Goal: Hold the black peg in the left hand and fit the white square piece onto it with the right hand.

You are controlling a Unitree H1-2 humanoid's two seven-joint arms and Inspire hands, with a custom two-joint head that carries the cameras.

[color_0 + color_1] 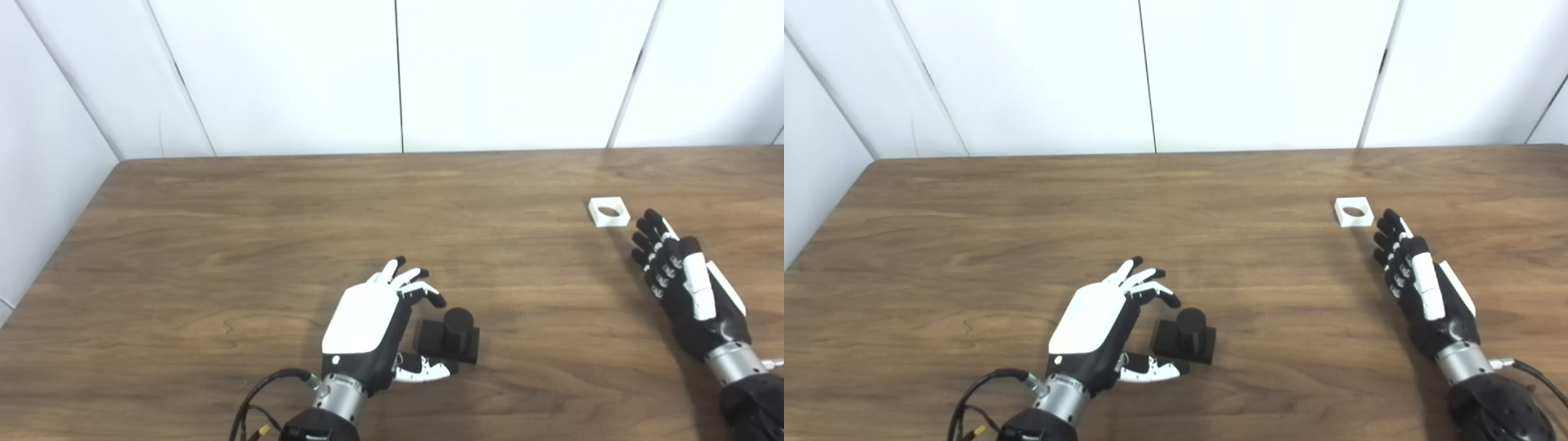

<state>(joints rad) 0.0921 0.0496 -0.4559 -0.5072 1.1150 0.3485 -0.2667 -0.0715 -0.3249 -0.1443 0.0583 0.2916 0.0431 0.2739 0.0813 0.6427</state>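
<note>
Black peg (452, 335), a short cylinder upright on a square black base, is seen on the wooden surface (245, 245) near the front edge, just beside the left hand (373, 324), whose fingers (422, 293) are spread and curled around it with nothing grasped; contact cannot be told. White square piece (609, 212) with a round hole is laid flat well apart, far right, just beyond the fingertips of the right hand (683, 282), which is held extended, released and empty.
</note>
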